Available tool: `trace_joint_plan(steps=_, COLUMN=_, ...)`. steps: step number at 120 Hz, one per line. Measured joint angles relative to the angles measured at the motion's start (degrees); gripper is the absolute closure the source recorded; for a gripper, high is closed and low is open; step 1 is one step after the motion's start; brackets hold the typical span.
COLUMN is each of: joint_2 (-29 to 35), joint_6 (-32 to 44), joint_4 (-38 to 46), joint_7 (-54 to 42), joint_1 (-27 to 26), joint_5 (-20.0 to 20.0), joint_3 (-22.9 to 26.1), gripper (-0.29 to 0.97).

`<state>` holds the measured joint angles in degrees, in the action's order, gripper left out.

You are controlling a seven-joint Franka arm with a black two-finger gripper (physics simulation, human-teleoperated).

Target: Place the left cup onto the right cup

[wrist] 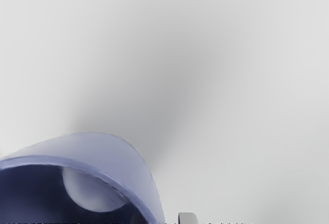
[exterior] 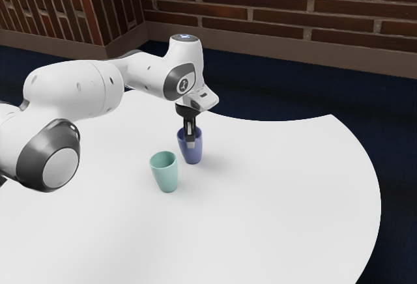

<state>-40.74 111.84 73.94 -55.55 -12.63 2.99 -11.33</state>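
Blue cup (exterior: 197,155): is stood upright on the white bench (exterior: 280,193), mouth up, near the bench's middle. In the wrist view its rim and inner wall (wrist: 110,154) are seen just under the hand, against the bare bench (wrist: 216,54).
Green cup (exterior: 164,172): is stood upright just beside the blue cup, toward the exterior view's left and nearer that camera. The two are apart, not touching.
Arm's hand (exterior: 194,98): is held pointing straight down over the blue cup's rim. This is judged to allow the thin wall to be taken from above without the cup being tipped.
Fingers (exterior: 190,142): are lowered to the blue cup's near wall. Whether they are spread or closed on that wall cannot be told.
Step in hand: is judged to be the grasp of the blue cup, taken as the cup to be moved.
Task progress: nothing is stacked yet, and both cups are on the bench.
Next move: a firm hold on the wall is called for, then a lift high enough for the green cup's rim to be cleared.
Risk: the green cup is close by, so it could be knocked during the carry.
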Motion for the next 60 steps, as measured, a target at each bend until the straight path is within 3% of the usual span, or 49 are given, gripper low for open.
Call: trace_joint_plan(steps=60, joint_2=0.73, joint_6=-0.39, joint_4=0.00, joint_7=0.41, joint_1=0.02, joint_5=-0.50, joint_3=-0.09, gripper=0.78)
